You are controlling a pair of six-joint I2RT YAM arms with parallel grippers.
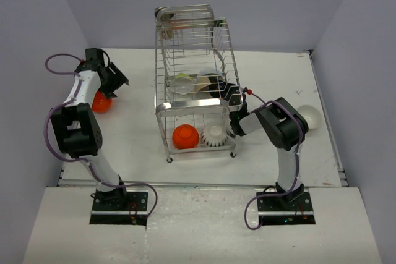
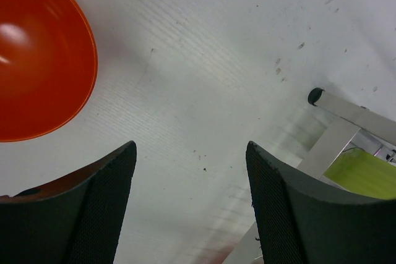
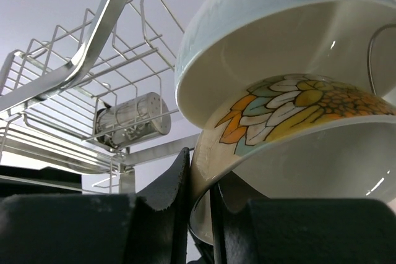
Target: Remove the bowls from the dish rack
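Observation:
The chrome dish rack (image 1: 189,108) stands mid-table. Its lower tier holds an orange bowl (image 1: 185,136) and a ribbed white bowl (image 1: 215,133); higher up sit a green-tinted bowl (image 1: 182,83) and a cream bowl (image 1: 204,85). My right gripper (image 1: 234,100) reaches into the rack from the right. In the right wrist view it (image 3: 199,159) is shut on the rim of a cream bowl with a flower pattern (image 3: 278,106), under another white bowl (image 3: 272,41). My left gripper (image 1: 117,81) is open and empty (image 2: 190,146) beside an orange bowl (image 1: 102,101) on the table, also in the left wrist view (image 2: 37,60).
A white bowl (image 1: 309,115) sits on the table at the right. A chrome perforated cylinder (image 3: 133,122) hangs in the rack's upper tier. A rack foot and leg (image 2: 346,112) show to the right of the left fingers. Walls close in on three sides.

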